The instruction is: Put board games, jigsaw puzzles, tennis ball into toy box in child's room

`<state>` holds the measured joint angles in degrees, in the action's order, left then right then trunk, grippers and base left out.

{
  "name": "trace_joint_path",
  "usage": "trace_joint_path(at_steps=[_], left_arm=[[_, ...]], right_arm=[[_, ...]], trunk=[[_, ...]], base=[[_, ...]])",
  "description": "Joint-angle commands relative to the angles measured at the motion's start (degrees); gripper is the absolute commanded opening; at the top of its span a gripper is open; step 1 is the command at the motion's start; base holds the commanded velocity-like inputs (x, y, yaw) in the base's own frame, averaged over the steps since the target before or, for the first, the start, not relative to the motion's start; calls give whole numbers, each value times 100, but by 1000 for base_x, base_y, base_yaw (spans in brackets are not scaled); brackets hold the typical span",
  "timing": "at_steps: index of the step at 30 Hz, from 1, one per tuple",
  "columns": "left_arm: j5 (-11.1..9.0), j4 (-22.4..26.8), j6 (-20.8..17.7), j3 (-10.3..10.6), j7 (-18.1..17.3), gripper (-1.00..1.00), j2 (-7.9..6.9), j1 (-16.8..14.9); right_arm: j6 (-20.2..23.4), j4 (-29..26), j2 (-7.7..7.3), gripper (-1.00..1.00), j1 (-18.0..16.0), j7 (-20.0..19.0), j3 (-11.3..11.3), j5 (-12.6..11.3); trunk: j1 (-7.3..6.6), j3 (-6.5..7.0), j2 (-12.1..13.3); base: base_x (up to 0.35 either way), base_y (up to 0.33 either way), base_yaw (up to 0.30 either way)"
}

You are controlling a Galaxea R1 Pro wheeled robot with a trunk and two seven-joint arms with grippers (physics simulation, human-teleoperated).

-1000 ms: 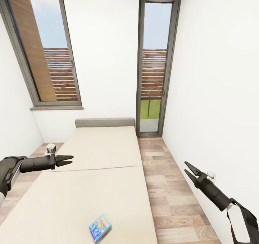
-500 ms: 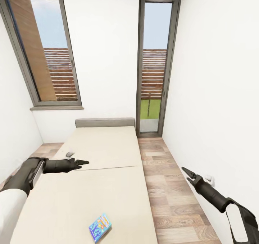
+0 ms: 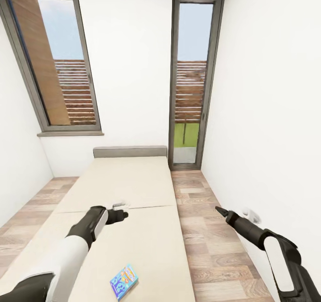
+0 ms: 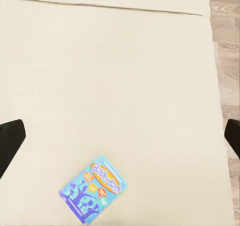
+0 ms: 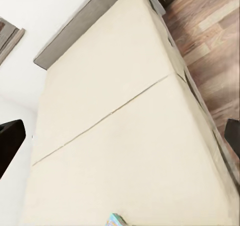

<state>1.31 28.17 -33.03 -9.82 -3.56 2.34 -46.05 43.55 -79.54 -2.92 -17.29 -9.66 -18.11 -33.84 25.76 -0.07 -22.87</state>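
A small blue board game (image 3: 124, 282) lies flat on the beige mattress of the bed (image 3: 129, 181), near its foot; the left wrist view shows it too (image 4: 93, 188). My left gripper (image 3: 122, 214) hangs over the middle of the mattress, beyond the game, open with its fingertips (image 4: 10, 141) wide apart and nothing between them. My right gripper (image 3: 220, 211) is open over the wood floor beside the bed's right edge, and its wrist view catches a corner of the game (image 5: 116, 220). The table, toy box, jigsaw puzzles and tennis ball are out of view.
White walls close in on both sides. A grey headboard (image 3: 129, 151) stands at the far end under a dark-framed window (image 3: 53, 66). A tall glass door (image 3: 191, 83) is at the back right. A strip of plank floor (image 3: 209, 230) runs along the bed's right side.
My left arm has swung in from the left side to over the middle of the mattress. The right gripper has drifted slightly left and up. The board game has not moved.
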Motion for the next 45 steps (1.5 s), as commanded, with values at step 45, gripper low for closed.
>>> trace_joint_path(at_steps=[45], left_arm=[[-11,-257,574,39,487,100,361,-38]], right_arm=[[479,-585,265,100,-142,4666,1943,-95]], trunk=[[2,-227,-5]], base=[[0,0,-25]])
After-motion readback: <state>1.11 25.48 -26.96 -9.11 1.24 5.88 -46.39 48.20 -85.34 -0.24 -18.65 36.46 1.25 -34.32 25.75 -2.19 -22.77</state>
